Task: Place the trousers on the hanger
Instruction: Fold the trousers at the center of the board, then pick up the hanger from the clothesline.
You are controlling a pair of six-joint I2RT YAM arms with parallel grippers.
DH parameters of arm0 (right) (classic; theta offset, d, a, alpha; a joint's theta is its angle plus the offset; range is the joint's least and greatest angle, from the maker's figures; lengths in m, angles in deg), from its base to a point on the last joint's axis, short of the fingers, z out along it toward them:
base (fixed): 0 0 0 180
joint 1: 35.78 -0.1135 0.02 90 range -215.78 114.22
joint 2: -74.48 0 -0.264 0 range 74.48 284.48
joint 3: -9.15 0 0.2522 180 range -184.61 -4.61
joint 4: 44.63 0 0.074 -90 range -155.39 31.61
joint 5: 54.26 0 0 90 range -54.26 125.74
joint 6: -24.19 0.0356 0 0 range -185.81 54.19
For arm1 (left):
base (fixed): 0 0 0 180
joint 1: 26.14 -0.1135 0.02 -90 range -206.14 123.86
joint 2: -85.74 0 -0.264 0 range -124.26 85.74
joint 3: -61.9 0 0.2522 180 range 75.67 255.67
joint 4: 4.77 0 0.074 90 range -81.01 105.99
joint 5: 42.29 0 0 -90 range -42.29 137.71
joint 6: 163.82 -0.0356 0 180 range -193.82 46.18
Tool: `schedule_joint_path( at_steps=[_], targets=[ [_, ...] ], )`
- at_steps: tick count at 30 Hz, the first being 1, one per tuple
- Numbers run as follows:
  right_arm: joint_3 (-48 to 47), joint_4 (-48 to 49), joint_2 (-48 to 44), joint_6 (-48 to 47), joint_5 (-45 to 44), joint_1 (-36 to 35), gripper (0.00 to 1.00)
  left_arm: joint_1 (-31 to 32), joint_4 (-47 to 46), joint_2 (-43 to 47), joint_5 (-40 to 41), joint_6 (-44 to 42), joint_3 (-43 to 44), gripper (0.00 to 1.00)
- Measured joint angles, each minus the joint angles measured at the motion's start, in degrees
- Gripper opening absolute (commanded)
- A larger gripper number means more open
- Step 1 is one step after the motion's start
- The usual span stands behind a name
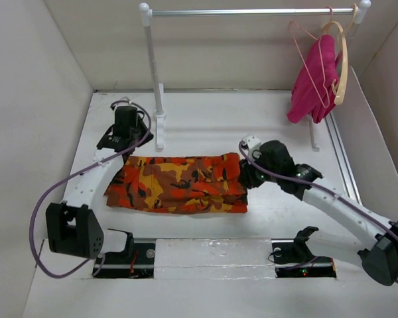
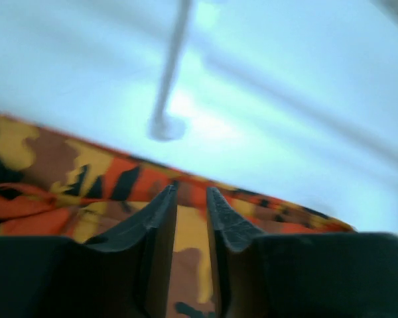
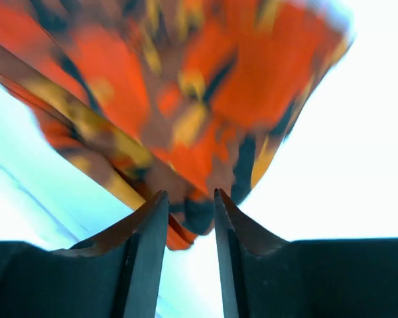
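Note:
The camouflage trousers (image 1: pixel 179 182) lie folded flat on the table's middle. My left gripper (image 1: pixel 124 147) is at their far left corner. In the left wrist view its fingers (image 2: pixel 160 207) stand a narrow gap apart over the cloth (image 2: pixel 66 172). My right gripper (image 1: pixel 245 176) is at the trousers' right end. In the right wrist view its jaws are open, with the cloth's edge (image 3: pixel 186 112) just at the tips (image 3: pixel 189 194). The pink wire hanger (image 1: pixel 298 33) hangs on the rail at the back right.
A clothes rack with a white post (image 1: pixel 152 73) and a rail (image 1: pixel 252 11) stands at the back; the post's foot (image 2: pixel 164 129) is near my left gripper. A magenta cloth (image 1: pixel 313 83) and a wooden hanger (image 1: pixel 343 66) hang beside the pink hanger. Walls enclose the table.

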Motion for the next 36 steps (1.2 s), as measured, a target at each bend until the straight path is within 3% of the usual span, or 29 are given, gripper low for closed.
schedule_joint_path(
  at_steps=[1,2,3,7,10,11,14,20,26,31,36],
  targets=[
    [-3.5,-1.9,-0.7,-0.9,0.0,0.0,0.31,2.0,-0.3,1.3,0.2,-0.4,1.5,0.11],
    [-7.9,-4.3,-0.7,-1.8,0.0,0.3,0.09,4.5,-0.6,2.6,0.5,-0.7,2.7,0.07],
    [-12.6,-5.9,-0.4,-2.8,-0.1,0.8,0.01,7.2,-0.9,3.7,0.6,-0.9,3.6,0.00],
    [-35.3,-11.2,3.4,-7.7,-1.0,6.4,0.00,19.4,-0.8,4.2,2.6,-1.4,7.1,0.00],
    [-49.4,-11.3,6.7,-12.3,0.5,15.9,0.00,28.5,-0.6,0.8,4.8,-1.7,10.4,0.00],
    [-53.7,-11.5,8.1,-13.9,2.0,20.0,0.01,31.1,-0.7,-0.7,5.4,-1.7,11.3,0.00],
    [-65.4,-11.7,15.2,-18.1,6.5,32.0,0.31,38.0,-0.9,-3.8,6.1,-1.7,11.9,0.00],
    [-78.6,-15.5,30.8,-23.6,13.7,43.5,0.53,47.6,-1.8,-4.9,6.9,-1.6,11.2,0.00],
    [-81.0,-19.7,40.5,-25.6,17.5,49.1,0.57,48.9,-3.8,-2.1,5.3,-1.4,6.1,0.02],
    [-82.6,-20.7,43.2,-26.4,17.9,51.0,0.57,48.6,-4.0,-1.2,4.1,-1.4,3.1,0.04],
    [-82.3,-19.9,43.2,-26.7,17.9,51.0,0.48,48.6,-4.2,-0.8,2.9,-1.2,0.8,0.04]
  ],
)
